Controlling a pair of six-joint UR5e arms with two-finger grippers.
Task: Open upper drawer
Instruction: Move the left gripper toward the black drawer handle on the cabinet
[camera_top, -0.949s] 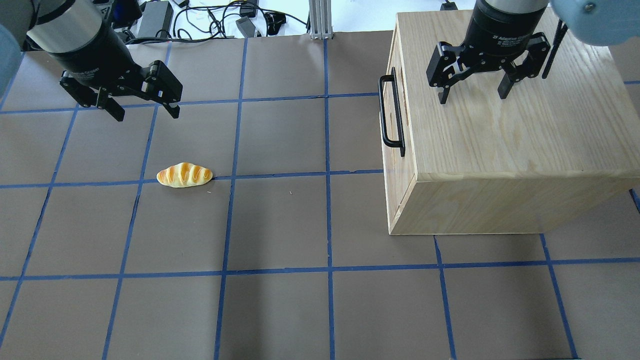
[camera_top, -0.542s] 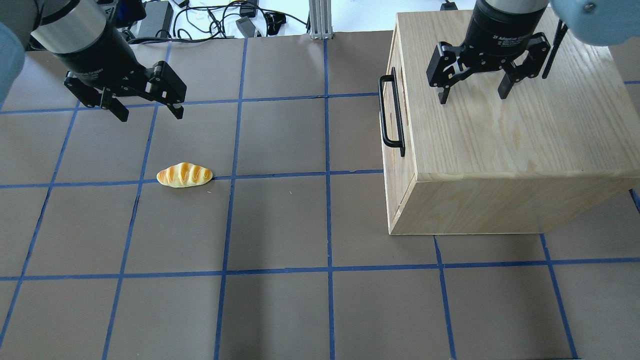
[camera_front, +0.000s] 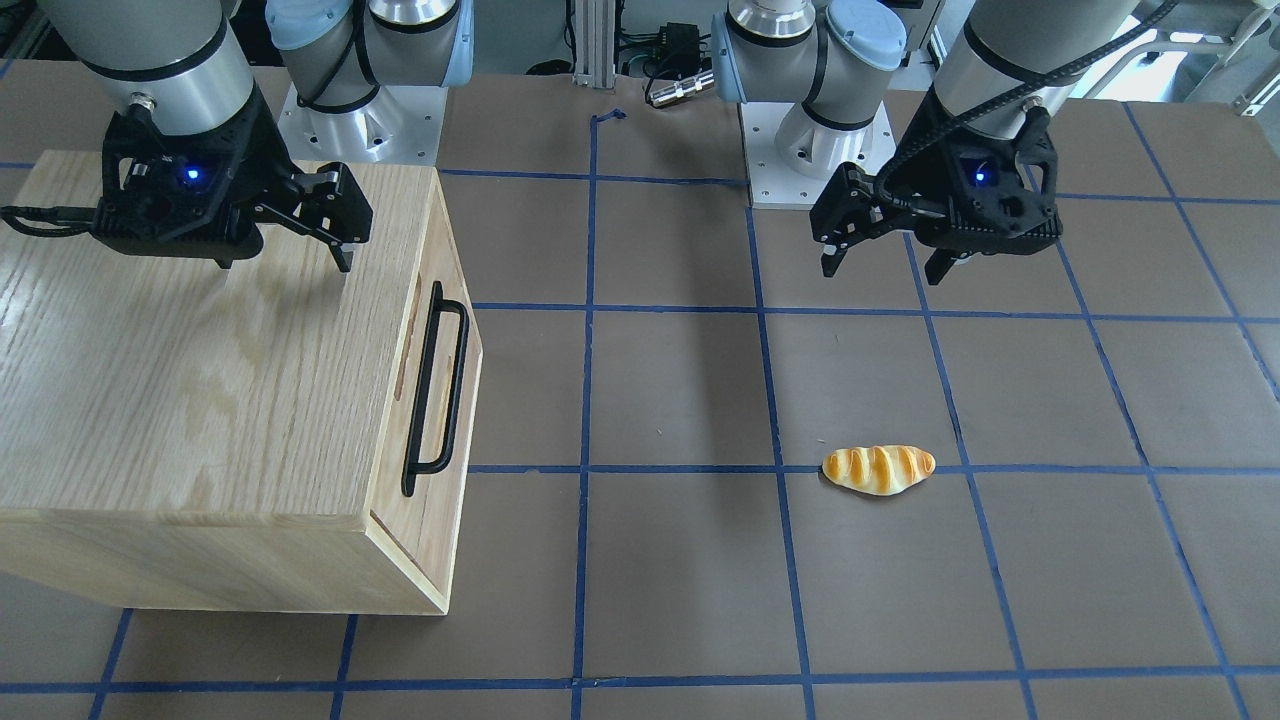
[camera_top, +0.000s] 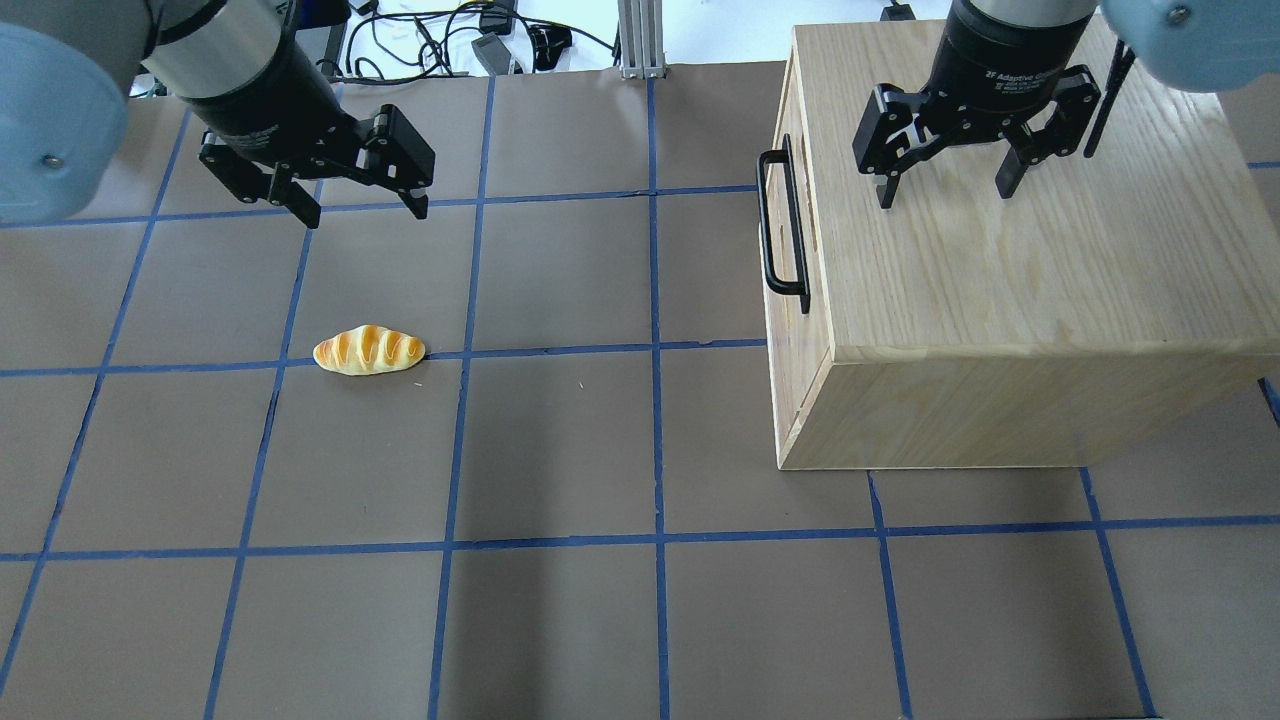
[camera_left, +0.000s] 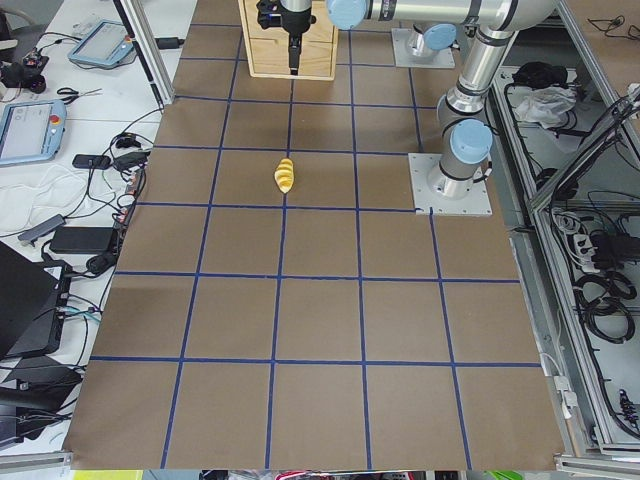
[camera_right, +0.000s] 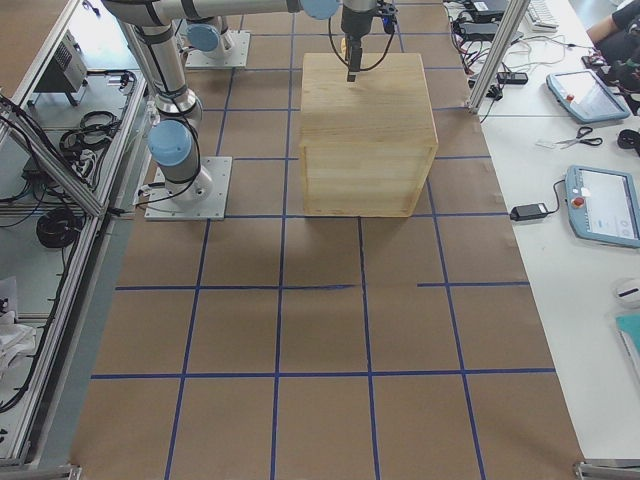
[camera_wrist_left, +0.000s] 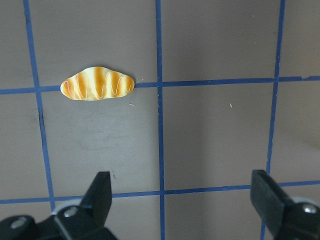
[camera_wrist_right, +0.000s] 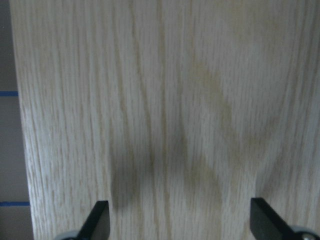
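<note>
**Overhead exterior first: upper drawer (camera_top: 795, 110) shut, both pincers spread and empty**

Overhead exterior: the drawer's front panel faces frame left on the oak cabinet (camera_top: 1000, 250) at upper right. It lies flush with the cabinet, and nothing touches its black bar handle (camera_top: 783, 225). The right pincer (camera_top: 946, 195) hangs over the cabinet's top, to the right of the handle and apart from it, jaws wide on nothing. Its collar reads "2F Adaptive", the rest too small to read. The left pincer (camera_top: 366, 214), equally spread and empty, is at upper left, well apart from the drawer. Below it in the frame a bread roll (camera_top: 369, 351) lies on the blue-gridded tabletop (camera_top: 560, 450).

Exterior front-facing: the cabinet is at left, with the handle facing frame right. The right pincer is above the cabinet top at upper left, and the left pincer at upper right, with the roll lower down.

Exterior left: the cabinet is small at top centre, and the roll lies below it.

Exterior right: the cabinet sits upper middle, its plain side nearest, with the right pincer over its top.

Left wrist-mounted: the roll is at upper left, and the jaws at the bottom corners are wide apart.

Right wrist-mounted: oak grain fills the frame, and the jaws at the bottom corners are apart.
</note>
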